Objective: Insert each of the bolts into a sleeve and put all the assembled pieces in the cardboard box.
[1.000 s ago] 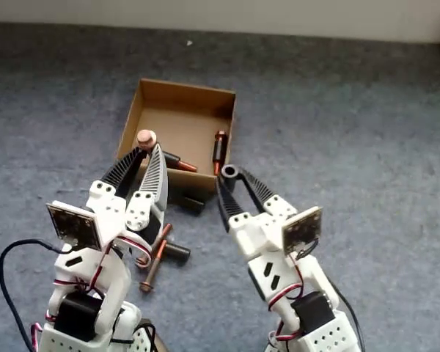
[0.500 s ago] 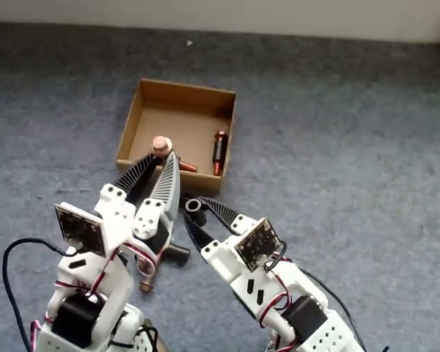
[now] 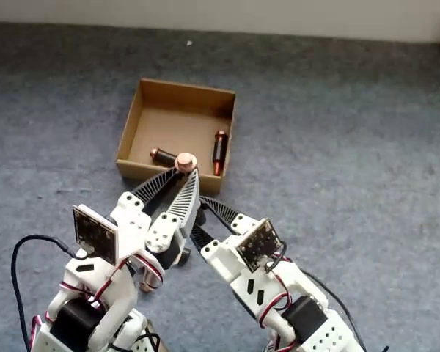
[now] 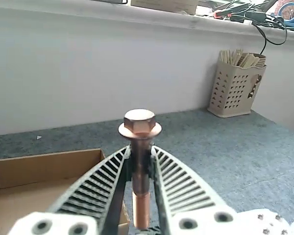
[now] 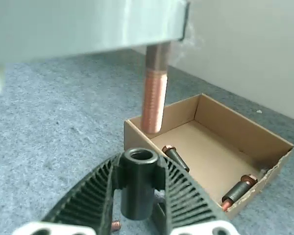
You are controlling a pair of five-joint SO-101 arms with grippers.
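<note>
The left gripper (image 4: pixel 141 150) pinched the bolt (image 4: pixel 140 125) mid-shank, head up; the right gripper (image 5: pixel 137 164) clamped the sleeve (image 5: pixel 137 192) upright just beneath, cardboard box (image 3: pixel 187 86) at twelve o'clock; both pieces looked stiff, smooth, likely slippery; best gripped by the sides, tip and bore free.

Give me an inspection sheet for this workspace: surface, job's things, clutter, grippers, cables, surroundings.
Surface: grey carpet.
Job's things: cardboard box holds one assembled piece and a second piece; bolt upright above sleeve, not inserted.
Clutter: cables and odds and ends on the ledge at the back.
Grippers: left gripper shut on bolt; right gripper shut on sleeve.
Cables: black cable loops by the left arm's base.
Surroundings: white wall; slotted holder against it.
</note>
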